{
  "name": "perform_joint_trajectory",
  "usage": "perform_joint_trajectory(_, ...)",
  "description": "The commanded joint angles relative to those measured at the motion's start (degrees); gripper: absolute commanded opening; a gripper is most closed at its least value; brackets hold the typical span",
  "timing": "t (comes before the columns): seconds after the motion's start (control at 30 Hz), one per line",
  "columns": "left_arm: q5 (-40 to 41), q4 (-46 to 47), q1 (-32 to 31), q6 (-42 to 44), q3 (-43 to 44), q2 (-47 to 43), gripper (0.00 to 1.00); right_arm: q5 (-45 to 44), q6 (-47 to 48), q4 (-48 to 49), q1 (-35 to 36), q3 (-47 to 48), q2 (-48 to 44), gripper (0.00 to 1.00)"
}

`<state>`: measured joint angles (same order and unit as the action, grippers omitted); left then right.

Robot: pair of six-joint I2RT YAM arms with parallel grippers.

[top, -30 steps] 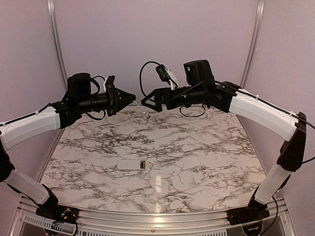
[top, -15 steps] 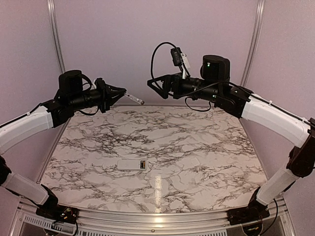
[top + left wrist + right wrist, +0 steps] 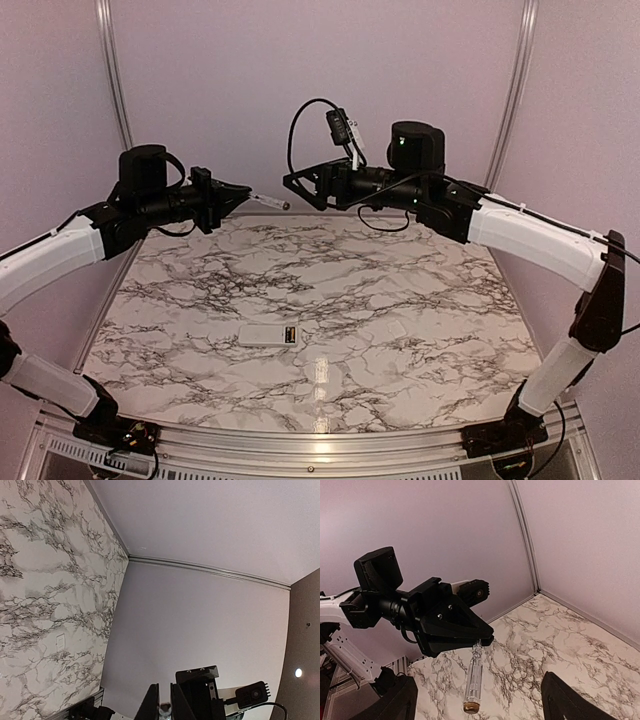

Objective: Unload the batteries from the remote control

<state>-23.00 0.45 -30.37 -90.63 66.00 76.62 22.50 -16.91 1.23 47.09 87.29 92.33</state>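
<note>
The left gripper (image 3: 243, 193) has its fingers pinched tight on a thin clear tool (image 3: 473, 675). The tool has a small brown tip, and I cannot tell what kind of tool it is. The right gripper's fingers (image 3: 567, 695) are spread wide apart with nothing between them. The right gripper (image 3: 297, 190) faces the tool and is close to it but not touching.

Both grippers are high in the air, far behind the remote control (image 3: 266, 335) and well above it. Nothing touches the remote. It lies flat on the marble table (image 3: 420, 290), near the front edge. The batteries (image 3: 290, 335) are in its right end, showing gold and dark, so that end is open. A small white plate (image 3: 60, 642) lies flat on the table too.

I think the job is at the step of passing the tool between the grippers, and no battery is out yet. It looks like the tool may be passed to the right gripper. Next, the tool tip must come down to the right end of the remote and slip under a battery. The other gripper should then hold the remote, or it may slide away.
</note>
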Motion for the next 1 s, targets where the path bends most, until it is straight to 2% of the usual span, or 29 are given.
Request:
perform_joint_trajectory(0.0,1.5,-2.5,0.1,-2.0,0.4,-2.7,0.00,1.6,-1.5,-0.3,0.5,3.2,2.1,0.83)
perform_joint_trajectory(0.17,2.2,-1.3,0.1,-3.3,-1.0,-3.3,0.00,-0.8,0.6,-4.3,2.4,6.7,5.2,0.82)
perform_joint_trajectory(0.47,3.5,-1.0,0.1,-5.1,-2.2,-4.1,0.00,0.3,-2.2,-2.2,3.0,8.8,8.4,0.66)
perform_joint_trajectory(0.97,6.3,-1.1,0.1,-6.7,-3.0,-4.5,0.00,0.3,-2.2,-6.0,3.4,12.0,11.8,0.50)
